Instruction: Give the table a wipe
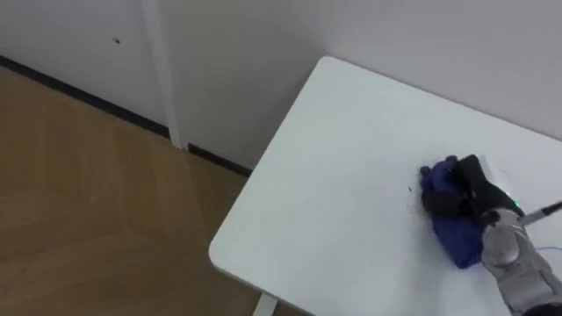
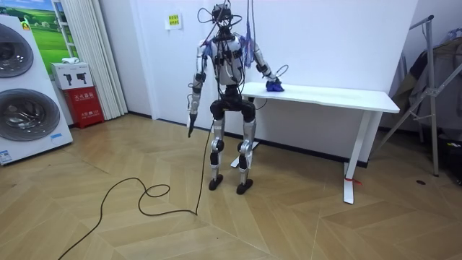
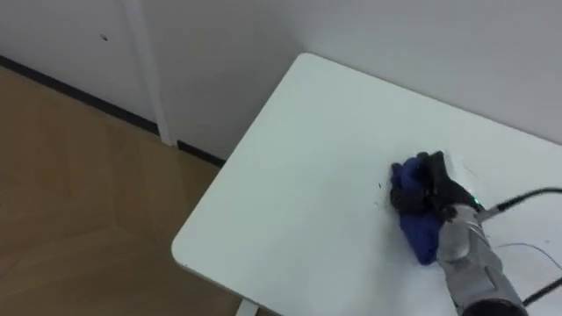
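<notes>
Robot stands on the wood floor (image 2: 303, 217) at the end of the white table (image 1: 334, 175) that lies to the room view's left, facing the wall with its back to the room camera. The table runs along the white wall (image 1: 421, 44), and the eye views show its near corner.

At the room view's left: stacked washing machines (image 2: 22, 119), with a small red cabinet (image 2: 85, 107) just beside them. At the far right of that view: a metal stand (image 2: 433, 94).

Task item: blue cloth (image 1: 455, 239), bunched up, lying on the tabletop well in from the corner, toward the wall side.

Right hand (image 1: 464, 191): arm stretched out over the table, dark fingers curled round the upper part of the cloth and clamped on it, pressing it to the surface.

A small dark speck (image 1: 410, 189) sits on the tabletop just beside the cloth, on the corner side.

Left hand (image 2: 192, 107): hangs at the robot's side, away from the table; it is open.
</notes>
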### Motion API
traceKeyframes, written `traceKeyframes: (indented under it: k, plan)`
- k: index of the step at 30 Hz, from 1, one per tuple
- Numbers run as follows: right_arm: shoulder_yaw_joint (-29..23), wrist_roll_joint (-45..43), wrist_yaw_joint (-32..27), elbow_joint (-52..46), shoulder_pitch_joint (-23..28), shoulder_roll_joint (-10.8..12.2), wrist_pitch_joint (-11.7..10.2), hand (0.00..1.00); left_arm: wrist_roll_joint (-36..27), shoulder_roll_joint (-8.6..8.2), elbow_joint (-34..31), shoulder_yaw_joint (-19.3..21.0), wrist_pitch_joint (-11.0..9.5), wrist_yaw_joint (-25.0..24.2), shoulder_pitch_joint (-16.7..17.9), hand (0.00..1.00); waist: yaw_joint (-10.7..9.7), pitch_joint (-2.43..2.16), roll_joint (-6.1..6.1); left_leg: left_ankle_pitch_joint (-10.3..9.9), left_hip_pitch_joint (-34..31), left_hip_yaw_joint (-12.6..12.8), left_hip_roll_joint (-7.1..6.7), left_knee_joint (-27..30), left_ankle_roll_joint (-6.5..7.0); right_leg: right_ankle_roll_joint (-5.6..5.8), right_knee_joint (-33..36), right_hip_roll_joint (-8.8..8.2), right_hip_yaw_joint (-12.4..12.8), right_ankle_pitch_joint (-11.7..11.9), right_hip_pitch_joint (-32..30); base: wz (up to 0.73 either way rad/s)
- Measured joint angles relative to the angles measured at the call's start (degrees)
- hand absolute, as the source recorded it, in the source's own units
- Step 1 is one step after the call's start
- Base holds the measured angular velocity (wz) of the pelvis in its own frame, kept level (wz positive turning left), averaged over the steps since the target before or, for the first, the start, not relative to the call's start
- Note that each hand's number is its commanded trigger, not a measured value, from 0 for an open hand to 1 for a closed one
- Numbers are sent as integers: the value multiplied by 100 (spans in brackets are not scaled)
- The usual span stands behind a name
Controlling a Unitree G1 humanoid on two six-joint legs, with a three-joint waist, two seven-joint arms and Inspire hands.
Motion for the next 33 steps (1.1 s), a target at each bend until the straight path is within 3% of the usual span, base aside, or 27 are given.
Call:
traceKeyframes:
  k: [1, 4, 8, 14, 15, 18, 20, 22, 23, 25, 26, 29, 30, 32, 33]
  plan:
    - [-196, 159, -15, 204, 21, 11, -96, 100, 62, 37, -16, 5, -1, 12, -31, 0, -126, -8, 10, 1, 17, -4, -30, 2, 2, 38, 2, -34, -47, -23, 72, 32]
    - [-924, 344, -71, 749, 33, 39, -221, 100, 202, 16, -48, 126, -26, 37, -51, 0, -328, -93, 68, -4, 63, 28, -90, 4, 51, 90, 16, -99, -65, -51, 150, 20]
    - [-1565, 607, -284, 881, 444, 36, -269, 100, 262, 20, -161, 367, 29, 76, -14, 0, -501, -112, 98, -79, 116, 34, -83, 26, 147, 112, 33, -95, -52, -59, 279, 5]
    - [-1453, 617, -719, 845, 468, 36, -229, 100, 206, -29, -255, 128, 21, 203, -77, 0, -529, -164, 205, -98, 97, 91, -76, 116, 135, 124, 37, -85, -46, -51, 279, -9]
    - [-1383, 595, -755, 813, 411, 49, -173, 100, 203, -46, -254, 71, 19, 209, -76, 0, -487, -168, 228, -97, 106, 119, -69, 115, 135, 124, 44, -82, -32, -51, 276, -19]
    - [-973, 297, -892, 555, 89, 68, 329, 100, 200, -200, -240, -113, 23, 204, -181, 0, -274, -145, 321, -73, 98, 331, -10, 87, 102, 111, 182, -66, 114, -44, 111, -46]
    - [-337, -175, -824, 185, -302, 138, 843, 100, 198, -254, -162, -283, 34, 157, -294, 0, -39, -124, 355, -51, 8, 590, 68, 73, 70, 45, 340, -27, 270, -4, -174, -65]
    - [303, -446, -642, -22, -753, 260, 1016, 100, 196, -221, -32, -436, 41, 83, -392, 0, 89, -84, 354, -11, -118, 701, 110, 77, 38, -28, 369, 13, 354, 41, -368, -34]
    - [730, -589, -472, -140, -1074, 345, 1007, 100, 198, -218, 9, -484, 67, 44, -473, 0, 142, -26, 344, 15, -200, 713, 128, 81, 23, -52, 388, 27, 375, 56, -475, -16]
    - [966, -651, -248, -256, -1332, 380, 873, 100, 188, -223, -22, -533, 73, -17, -524, 0, 264, 40, 316, 47, -241, 701, 134, 86, 2, -68, 378, 47, 386, 66, -552, 12]
    - [973, -668, -173, -293, -1390, 379, 819, 100, 165, -223, -34, -545, 69, -36, -461, 0, 397, 34, 308, 77, -280, 652, 128, 85, -2, -67, 330, 44, 337, 65, -577, 23]
    - [966, -832, -175, -187, -1316, 373, 701, 100, 15, -206, -47, -520, 90, -29, -197, 0, 458, 23, 275, 98, -287, 571, 127, 35, -4, -49, 299, 26, 199, 53, -553, 26]
    - [827, -867, -202, -86, -1099, 372, 604, 100, -1, -208, -54, -512, 150, -36, -50, 0, 399, 21, 257, 98, -292, 490, 114, 40, -5, -34, 270, 13, 90, 44, -498, 41]
    - [538, -833, -438, -94, -622, 375, 117, 100, 15, -209, -52, -457, 193, -72, 188, 0, 168, 20, 250, 98, -226, 340, 55, 43, -3, 4, 167, -28, -30, 21, -300, 48]
    - [445, -800, -481, -95, -504, 380, 29, 100, 46, -209, -55, -397, 192, -80, 213, 0, 132, 11, 239, 99, -201, 336, 41, 42, -3, 14, 139, -41, -26, 15, -248, 36]
